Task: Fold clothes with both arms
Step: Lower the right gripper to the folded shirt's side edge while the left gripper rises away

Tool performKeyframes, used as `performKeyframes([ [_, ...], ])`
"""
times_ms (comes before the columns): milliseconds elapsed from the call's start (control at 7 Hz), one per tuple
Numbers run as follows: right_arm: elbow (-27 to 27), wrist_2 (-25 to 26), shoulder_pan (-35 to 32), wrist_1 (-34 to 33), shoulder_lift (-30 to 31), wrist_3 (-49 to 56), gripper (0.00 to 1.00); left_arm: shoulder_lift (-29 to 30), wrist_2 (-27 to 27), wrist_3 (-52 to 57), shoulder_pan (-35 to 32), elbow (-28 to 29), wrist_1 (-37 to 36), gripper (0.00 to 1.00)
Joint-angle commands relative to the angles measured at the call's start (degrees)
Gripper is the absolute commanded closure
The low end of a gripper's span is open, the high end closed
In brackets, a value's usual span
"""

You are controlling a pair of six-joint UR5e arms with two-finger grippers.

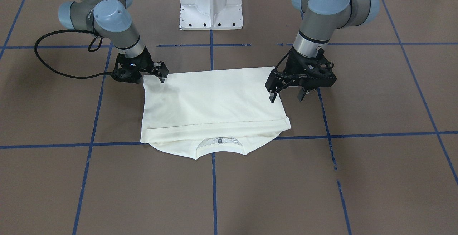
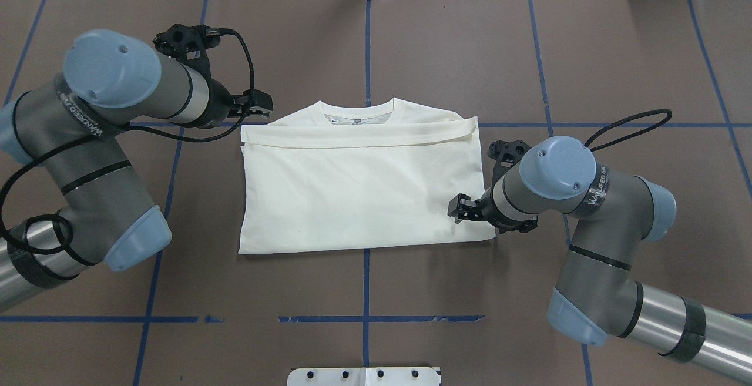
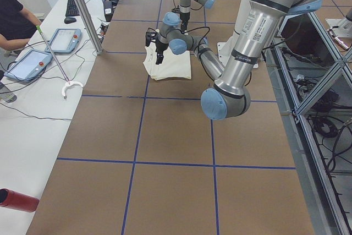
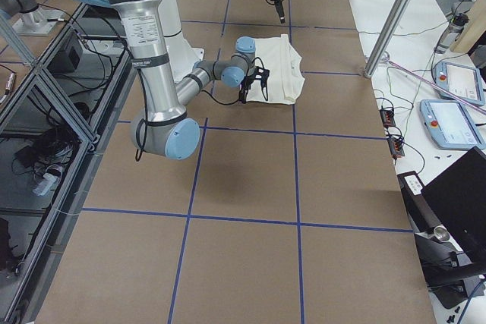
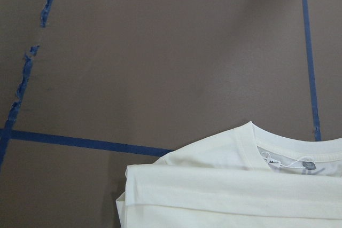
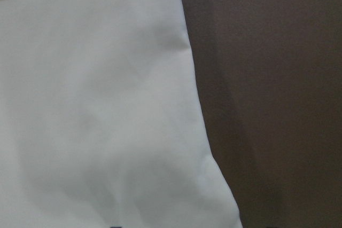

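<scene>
Exterior front-facing view: the cream shirt (image 1: 214, 102) lies on the brown desk (image 1: 357, 177), straight out from the white pedestal base (image 1: 211, 4). It is folded into a rectangle, plain side up. Its collar (image 1: 218, 145) is at the edge farthest from the base, and a hem band is folded across just short of the collar. The left gripper (image 1: 286, 98) hangs out from the base on the robot's left, its jaws wide apart and holding nothing. One finger is over the shirt's side edge and the other is over bare desk. The right gripper (image 1: 161, 78) sits on the base's other side and nearer to it, with its tip down at the shirt's corner.

Overhead exterior view: the base (image 2: 364, 377) is at the bottom edge. The left gripper (image 2: 261, 104) is at the shirt's (image 2: 358, 186) far corner, beside the collar. The right gripper (image 2: 455, 208) is on the near corner, and its jaws are wide open with no fabric lifted.

Exterior left view: the left gripper (image 3: 155, 48) is raised clear above the shirt (image 3: 173, 67).

Exterior right view: the right gripper (image 4: 253, 95) points down at the shirt's (image 4: 282, 73) edge.

Left wrist-mounted view: the collar (image 5: 278, 156) and the folded hem show from above, beside a blue tape line (image 5: 80, 143).

Right wrist-mounted view: cream fabric (image 6: 96, 105) is seen very close, with its edge running against the desk (image 6: 278, 78).
</scene>
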State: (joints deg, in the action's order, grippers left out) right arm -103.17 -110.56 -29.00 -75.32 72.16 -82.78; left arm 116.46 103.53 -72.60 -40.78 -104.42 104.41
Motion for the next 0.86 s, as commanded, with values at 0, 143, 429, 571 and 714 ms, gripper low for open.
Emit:
performKeyframes([
  [0,0.25,0.17,-0.09,-0.09,0.08,0.07,0.12,0.00,0.00,0.00,0.00,0.00,0.00,0.00],
  [143,0.25,0.17,-0.53,-0.09,0.08,0.07,0.16,0.00,0.00,0.00,0.00,0.00,0.00,0.00],
  [429,0.25,-0.27,-0.97,-0.09,0.08,0.16,0.61,0.00,0.00,0.00,0.00,0.00,0.00,0.00],
  [571,0.17,-0.27,-0.97,-0.09,0.26,0.07,0.93,-0.09,0.00,0.00,0.00,0.00,0.00,0.00],
  [714,-0.09,0.08,-0.88,-0.09,0.52,-0.01,1.00,0.00,0.00,0.00,0.00,0.00,0.00,0.00],
])
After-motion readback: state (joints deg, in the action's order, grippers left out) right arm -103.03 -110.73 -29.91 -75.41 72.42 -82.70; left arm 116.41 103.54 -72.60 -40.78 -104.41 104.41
